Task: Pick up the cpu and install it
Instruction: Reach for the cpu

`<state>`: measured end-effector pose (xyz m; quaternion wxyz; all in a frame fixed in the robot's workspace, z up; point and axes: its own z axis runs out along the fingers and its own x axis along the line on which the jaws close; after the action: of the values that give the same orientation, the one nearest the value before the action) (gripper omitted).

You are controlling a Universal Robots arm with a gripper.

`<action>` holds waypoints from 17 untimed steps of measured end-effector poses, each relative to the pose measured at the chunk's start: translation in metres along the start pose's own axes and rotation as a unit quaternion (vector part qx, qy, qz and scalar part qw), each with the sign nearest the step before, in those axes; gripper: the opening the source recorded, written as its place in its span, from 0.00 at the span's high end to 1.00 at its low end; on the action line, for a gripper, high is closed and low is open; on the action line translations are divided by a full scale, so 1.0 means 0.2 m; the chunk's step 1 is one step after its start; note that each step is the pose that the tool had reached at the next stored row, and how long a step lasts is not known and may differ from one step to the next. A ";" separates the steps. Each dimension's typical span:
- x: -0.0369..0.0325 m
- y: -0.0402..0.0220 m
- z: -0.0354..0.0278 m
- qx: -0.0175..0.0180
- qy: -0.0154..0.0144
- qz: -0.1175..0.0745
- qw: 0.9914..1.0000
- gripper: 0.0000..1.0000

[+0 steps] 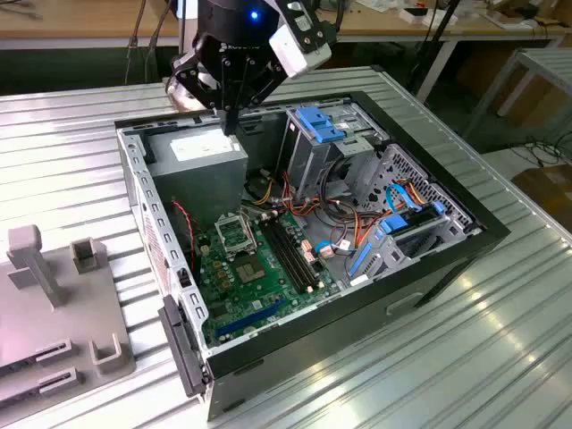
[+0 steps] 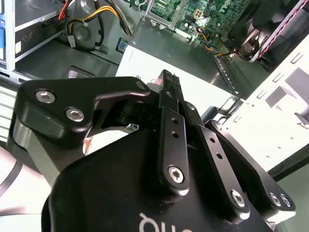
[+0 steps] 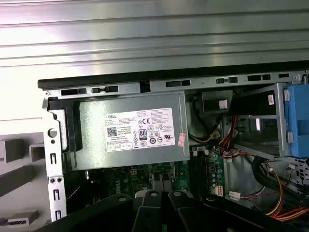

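Lying flat on the green motherboard [image 1: 234, 297], what looks like the cpu [image 1: 253, 265] sits just beside the hollow socket frame [image 1: 234, 234] inside the open computer case [image 1: 357, 311]. Well apart from it, the gripper [image 1: 231, 123] hangs over the grey power supply [image 1: 198, 159], its fingers drawn together; whether they pinch anything I cannot tell.

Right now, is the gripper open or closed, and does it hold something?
Gripper: fingers closed, above the power supply; whether they hold anything cannot be told.
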<state>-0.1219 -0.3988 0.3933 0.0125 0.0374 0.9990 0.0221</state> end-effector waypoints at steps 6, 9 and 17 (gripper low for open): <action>0.002 0.000 0.000 0.000 0.000 0.000 1.000 0.89; 0.012 -0.001 0.000 0.000 0.000 0.000 1.000 0.89; 0.040 -0.003 -0.001 0.000 0.000 0.000 1.000 0.89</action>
<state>-0.1299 -0.3988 0.3933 0.0125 0.0374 0.9990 0.0221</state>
